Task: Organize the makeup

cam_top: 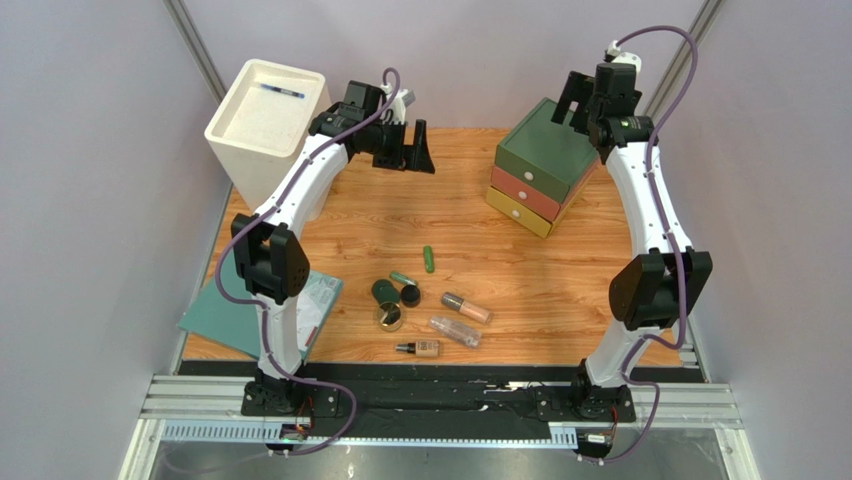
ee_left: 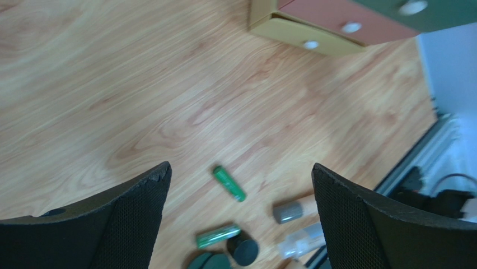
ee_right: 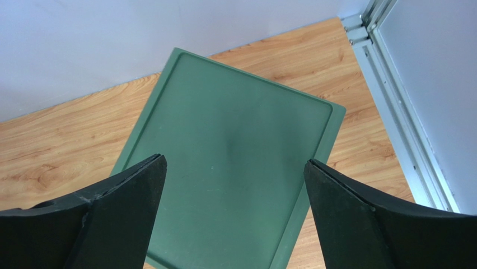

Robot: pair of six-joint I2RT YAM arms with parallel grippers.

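The makeup lies loose on the wooden table near the front middle. There is a green tube, a second green tube, a dark green jar, a black jar and a gold-rimmed compact. A pinkish bottle, a clear bottle and a beige bottle lie beside them. My left gripper hangs open and empty high over the table's back left. My right gripper is open above the drawer unit, holding nothing.
A three-drawer unit, with green, salmon and yellow drawers shut, stands at the back right. At the back left a white bin holds a thin blue pen. A teal booklet lies at the front left.
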